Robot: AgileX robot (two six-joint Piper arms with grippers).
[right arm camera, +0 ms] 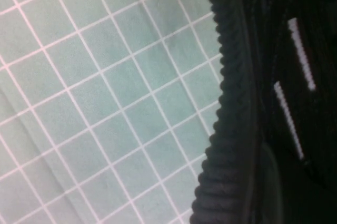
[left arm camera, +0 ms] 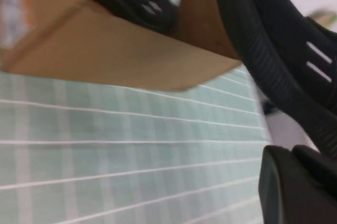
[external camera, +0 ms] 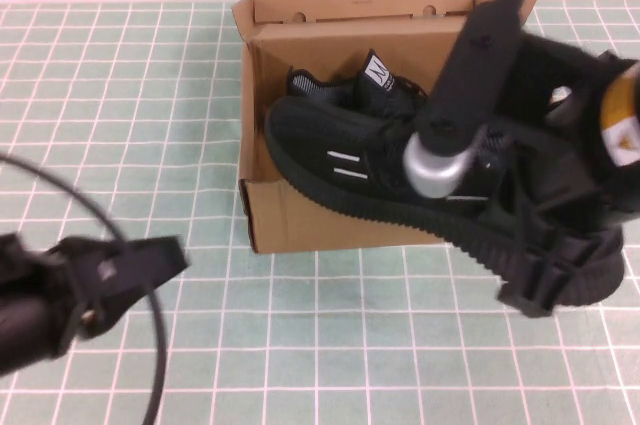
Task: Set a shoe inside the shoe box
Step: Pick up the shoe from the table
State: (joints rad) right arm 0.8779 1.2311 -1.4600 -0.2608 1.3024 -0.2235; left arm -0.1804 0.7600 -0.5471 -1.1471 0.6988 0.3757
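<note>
Two shoes: one lies in the shoe box (external camera: 300,220); the shoe (external camera: 400,180), clamped by the right gripper (external camera: 555,275), slants across the box's front wall, toe inside, heel outside; left gripper (external camera: 150,263), apart from the box, jaws shut

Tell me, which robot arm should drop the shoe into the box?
The right. The right gripper is at the shoe hanging over the shoe box front wall; the left gripper is off to the side.

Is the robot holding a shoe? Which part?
Yes. The right gripper grips the shoe at its heel end, outside the shoe box. The left gripper holds nothing.
</note>
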